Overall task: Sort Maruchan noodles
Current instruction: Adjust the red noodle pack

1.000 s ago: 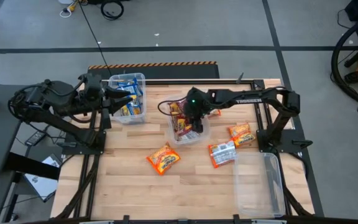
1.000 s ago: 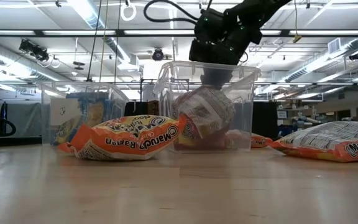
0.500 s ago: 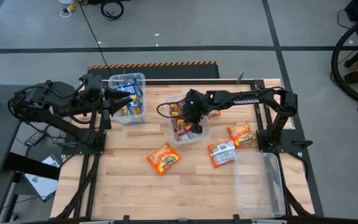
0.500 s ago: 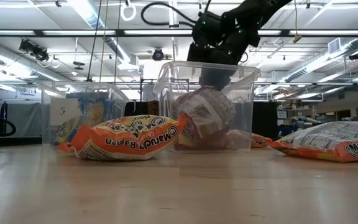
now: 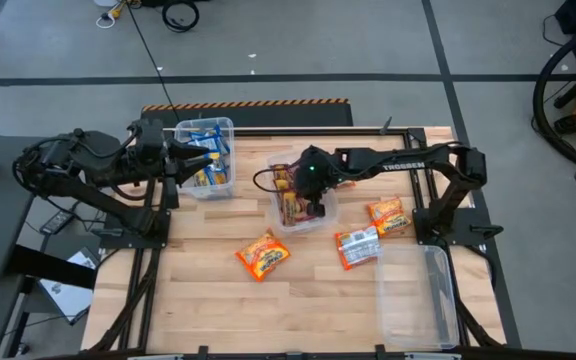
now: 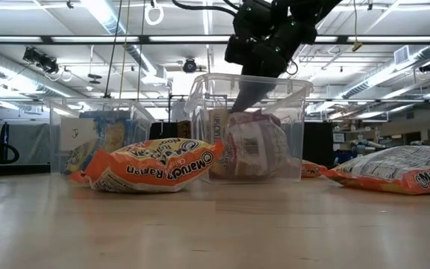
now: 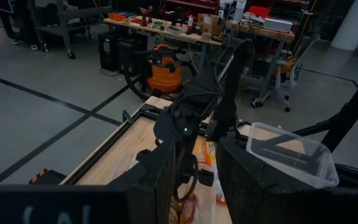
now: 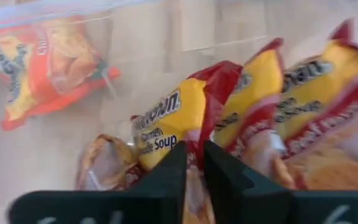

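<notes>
Wooden table [image 5: 218, 300] carried three clear bins. Landmark: middle bin [image 5: 304, 196], near table centre, packed with dark red-and-yellow packets [image 5: 293, 205] standing on edge — seen through its wall in low view [image 6: 246, 146].

Left of middle bin, toward far edge: second bin [image 5: 207, 160] holding blue-and-yellow packets [image 5: 201, 155]. Right of it and toward near edge: third bin [image 5: 416, 297].

Right arm reached across from the right; right gripper [image 5: 309, 180] poised with fingertips just below middle bin's rim, over the red packets. Fingers [image 8: 178, 171] narrowed to a thin slit, nothing seen pinched between them; red packet tops [image 8: 179, 115] directly beyond.

Left gripper [image 5: 168, 160] parked beside second bin, well left of middle bin; fingers [image 7: 163, 168] apart with a gap, holding nothing.

Loose orange-and-white packets outside middle bin: one [image 5: 262, 254] nearward and left, one [image 5: 388, 215] to the right, a paler one [image 5: 357, 245] nearward and right, and another [image 5: 343, 181] partly hidden under the right arm, just beside the bin.
</notes>
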`<state>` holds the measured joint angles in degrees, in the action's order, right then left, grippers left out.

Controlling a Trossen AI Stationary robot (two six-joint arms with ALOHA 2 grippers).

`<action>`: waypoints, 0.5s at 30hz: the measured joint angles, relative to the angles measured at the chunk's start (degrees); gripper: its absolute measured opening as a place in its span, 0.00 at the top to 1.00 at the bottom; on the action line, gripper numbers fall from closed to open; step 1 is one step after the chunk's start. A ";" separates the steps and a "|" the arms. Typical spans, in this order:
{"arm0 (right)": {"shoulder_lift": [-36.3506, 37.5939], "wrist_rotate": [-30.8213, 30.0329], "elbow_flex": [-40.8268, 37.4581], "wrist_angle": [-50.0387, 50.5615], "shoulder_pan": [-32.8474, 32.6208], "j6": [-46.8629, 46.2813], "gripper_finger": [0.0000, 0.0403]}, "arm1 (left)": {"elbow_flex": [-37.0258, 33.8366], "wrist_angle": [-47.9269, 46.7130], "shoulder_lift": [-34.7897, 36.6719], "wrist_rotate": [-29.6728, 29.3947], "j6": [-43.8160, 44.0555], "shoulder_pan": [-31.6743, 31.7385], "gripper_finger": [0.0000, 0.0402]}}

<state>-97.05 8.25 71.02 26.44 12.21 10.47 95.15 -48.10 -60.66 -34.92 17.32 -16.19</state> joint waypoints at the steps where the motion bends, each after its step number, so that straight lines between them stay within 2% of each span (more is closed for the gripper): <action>1: 0.46 -0.75 0.00 0.23 -0.10 -0.01 0.83 | -0.02 0.00 0.00 0.00 0.00 -0.02 0.69; 9: 9.08 -3.32 1.95 1.33 -0.16 -5.63 0.63 | -0.02 0.17 0.56 0.04 0.02 -0.17 0.69; 13: 15.56 -11.02 1.97 10.72 0.36 -8.28 0.57 | -0.01 0.17 1.22 1.54 0.30 -0.51 0.69; 15: 18.53 -16.13 1.62 16.69 1.09 -12.78 0.55 | 0.00 0.22 1.26 1.63 0.34 -1.01 0.69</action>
<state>-78.52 -7.88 72.65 43.13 13.31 -2.31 95.15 -47.88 -59.40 -33.29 17.66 -17.20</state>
